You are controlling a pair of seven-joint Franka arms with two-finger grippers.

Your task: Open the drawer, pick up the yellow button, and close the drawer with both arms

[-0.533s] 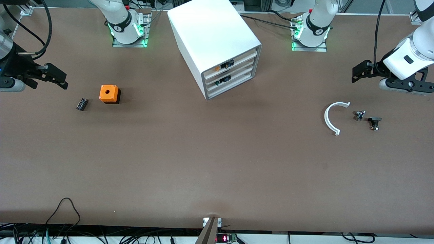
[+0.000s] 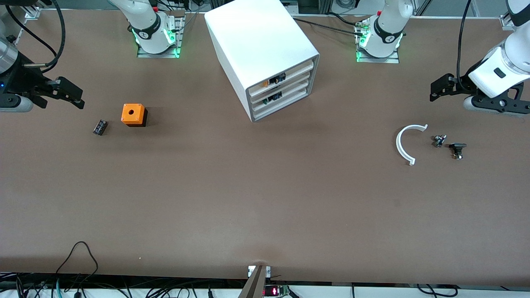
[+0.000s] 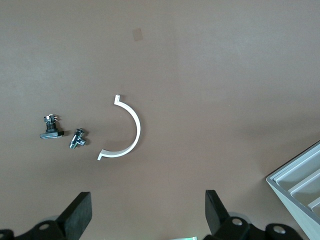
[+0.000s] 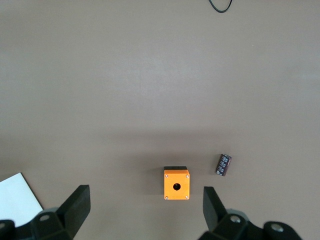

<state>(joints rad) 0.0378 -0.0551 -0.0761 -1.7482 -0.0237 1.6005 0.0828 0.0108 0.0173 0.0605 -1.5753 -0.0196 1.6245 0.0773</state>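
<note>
The white cabinet with a grey front frame stands at the table's middle, near the arm bases. Its uppermost drawer looks pushed in. A speck of orange, the button, shows at that drawer's front beside a black part. My left gripper hangs open and empty over the left arm's end of the table; its wrist view shows bare table between the fingers and a cabinet corner. My right gripper hangs open and empty over the right arm's end; its wrist view shows an orange cube between the fingers and a cabinet corner.
An orange cube with a round hole and a small black cylinder lie near the right gripper. A white curved strip and two small dark parts lie near the left gripper.
Nothing has visibly moved.
</note>
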